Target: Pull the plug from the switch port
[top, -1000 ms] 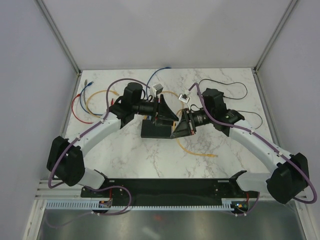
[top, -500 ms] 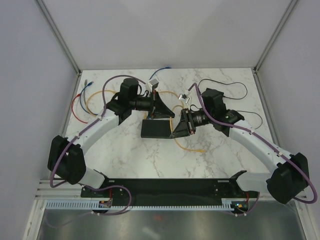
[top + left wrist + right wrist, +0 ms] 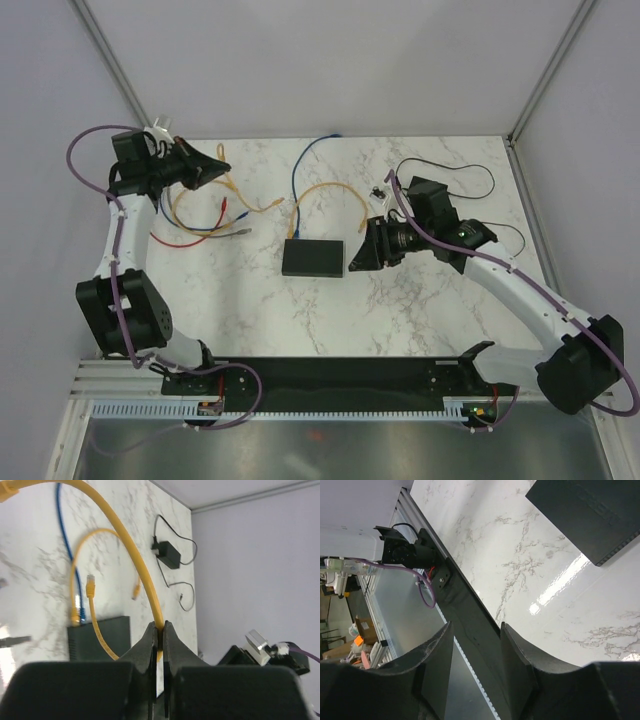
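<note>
Left fingers (image 3: 152,636) are clamped shut on yellow cable (image 3: 135,555), over the far-left corner of the table (image 3: 420,320). Right fingers (image 3: 442,645) stand parted, holding nothing, just right of switch (image 3: 313,258). Switch lies flat mid-table.

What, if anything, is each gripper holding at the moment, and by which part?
The left gripper is shut on the yellow cable, pinching its cord partway along, not at a plug. The right gripper is open and holds nothing.

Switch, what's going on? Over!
Left gripper shut on yellow cable, its plug clear of switch. Right gripper open beside switch. Blue cable at its ports.
</note>
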`<state>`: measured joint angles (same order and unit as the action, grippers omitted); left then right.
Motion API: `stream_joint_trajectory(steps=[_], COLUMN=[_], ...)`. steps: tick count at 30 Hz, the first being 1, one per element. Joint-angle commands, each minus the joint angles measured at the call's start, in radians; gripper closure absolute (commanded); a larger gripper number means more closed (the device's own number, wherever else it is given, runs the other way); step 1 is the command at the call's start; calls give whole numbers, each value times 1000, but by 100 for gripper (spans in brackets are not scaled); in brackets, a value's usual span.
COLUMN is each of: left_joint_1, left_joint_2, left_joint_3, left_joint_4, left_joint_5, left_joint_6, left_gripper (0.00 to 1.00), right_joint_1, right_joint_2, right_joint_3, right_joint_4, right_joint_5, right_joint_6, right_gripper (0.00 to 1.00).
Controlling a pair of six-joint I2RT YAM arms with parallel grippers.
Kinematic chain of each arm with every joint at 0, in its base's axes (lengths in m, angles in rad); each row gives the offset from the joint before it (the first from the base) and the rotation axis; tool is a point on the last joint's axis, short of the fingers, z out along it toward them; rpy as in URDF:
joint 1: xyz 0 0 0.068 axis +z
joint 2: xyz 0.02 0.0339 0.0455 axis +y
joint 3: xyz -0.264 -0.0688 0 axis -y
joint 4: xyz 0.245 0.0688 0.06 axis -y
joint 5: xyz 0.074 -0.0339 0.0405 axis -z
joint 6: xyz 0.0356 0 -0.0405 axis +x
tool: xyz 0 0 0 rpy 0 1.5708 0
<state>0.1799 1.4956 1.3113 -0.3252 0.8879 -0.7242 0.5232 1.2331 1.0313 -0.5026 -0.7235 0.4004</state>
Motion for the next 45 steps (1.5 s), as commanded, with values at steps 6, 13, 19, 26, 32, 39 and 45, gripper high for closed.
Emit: stream_joint_trajectory(steps=[6,13,19,26,32,39,45], left_joint_1=[171,202,271,329,334,334,331], left_joint_2=[190,365,483,557,552,528,461], left_joint_3=[147,313,404,407,385,407,369], left_joint_4=[-51,-41,-192,-374,-429,-508,-540], left_joint_5=[84,105,-45,-200,-294,-362,-391], left_joint_6=[278,298,328,382,393,373,347], left_gripper=[98,98,98,98,81,50,40], right_joint_1=[-3,-2,-3,-3,-3,-3,-3], right_joint_2=[-64,-58,-60,-54,-32,32,95], right_joint_3=[-31,-25,-22,-24,1,12,50], right_joint_4=[-44,-37,-39,-24,-13,-14,-13], right_joint_5=[19,13,16,12,4,4,19], right_joint_6=[-12,-14,-3,8,17,37,49], right_gripper=[50,51,51,52,53,54,55])
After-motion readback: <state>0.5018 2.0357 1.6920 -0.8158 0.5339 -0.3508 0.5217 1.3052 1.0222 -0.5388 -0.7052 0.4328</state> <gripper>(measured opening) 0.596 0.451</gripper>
